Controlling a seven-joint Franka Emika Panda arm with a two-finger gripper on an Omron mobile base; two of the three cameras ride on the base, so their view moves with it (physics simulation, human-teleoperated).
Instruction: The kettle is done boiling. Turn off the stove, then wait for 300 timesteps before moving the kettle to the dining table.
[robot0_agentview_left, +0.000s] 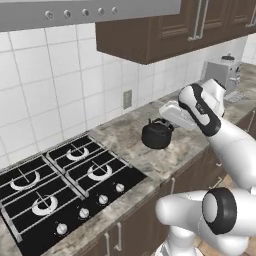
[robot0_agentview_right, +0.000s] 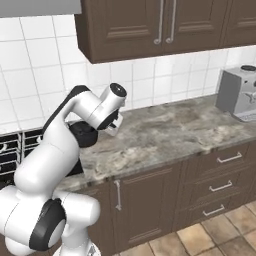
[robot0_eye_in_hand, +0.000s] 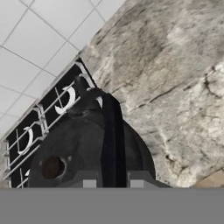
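Presently: gripper (robot0_eye_in_hand: 113, 183) clamped on the arched handle of the kettle (robot0_agentview_left: 156, 134), hand tilted, reaching in from its right side, elbow bent high over the counter (robot0_agentview_right: 170, 132). Kettle hangs above the marble just right of the stove (robot0_agentview_left: 65, 185), near the tiled wall.

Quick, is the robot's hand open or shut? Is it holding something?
Gripper: shut, fingers clamped on the kettle's thin black handle.

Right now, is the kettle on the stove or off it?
Off it. The kettle hangs upright above the marble counter, right of the stove, with the gripper shut on its handle.
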